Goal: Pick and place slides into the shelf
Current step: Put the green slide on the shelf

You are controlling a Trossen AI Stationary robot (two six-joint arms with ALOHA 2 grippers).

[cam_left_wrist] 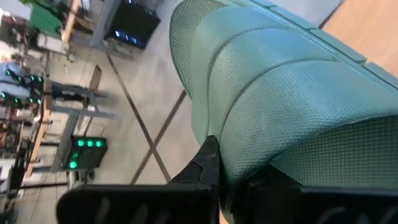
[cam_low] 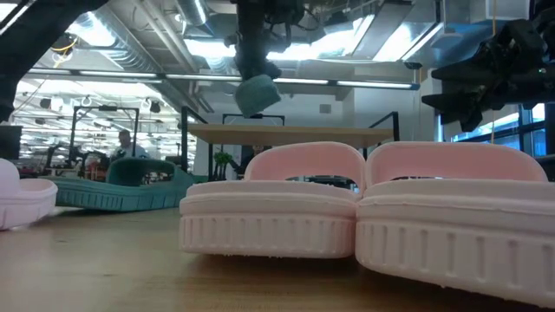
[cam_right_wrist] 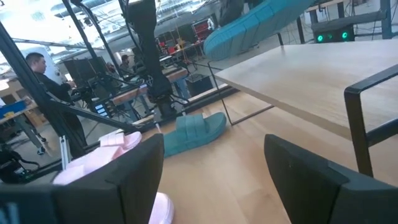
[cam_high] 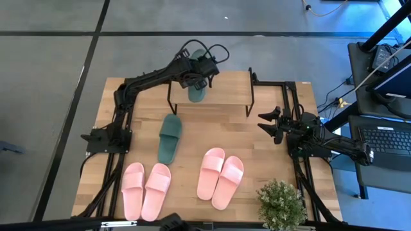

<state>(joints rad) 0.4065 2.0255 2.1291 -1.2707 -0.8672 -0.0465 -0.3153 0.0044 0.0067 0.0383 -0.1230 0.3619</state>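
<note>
My left gripper [cam_high: 194, 69] is over the shelf [cam_high: 225, 82], shut on one dark green slide [cam_high: 198, 88], which shows in the low view as the green slide [cam_low: 257, 94] above the shelf's plank top [cam_low: 295, 133]. The other green slide [cam_high: 170, 138] lies sole-down on the table in front of the shelf. Two pink pairs [cam_high: 146, 189] [cam_high: 220, 178] lie near the table's near edge. My right gripper [cam_high: 273, 125] hangs open at the table's right side, apart from everything. My left gripper holds the green slide by its wide textured strap [cam_left_wrist: 242, 162], with a dark finger [cam_left_wrist: 204, 167] on either side of it. It comes from above, at the slide's middle. The slide hangs tilted below the fingers, lifted clear of the shelf top.
A potted plant [cam_high: 280, 205] stands at the table's near right corner. The black arm frames run along both table sides. The shelf's thin black legs [cam_right_wrist: 364, 118] stand farther back than the lying green slide [cam_right_wrist: 196, 132]. Bare wood lies between shelf and pink pairs.
</note>
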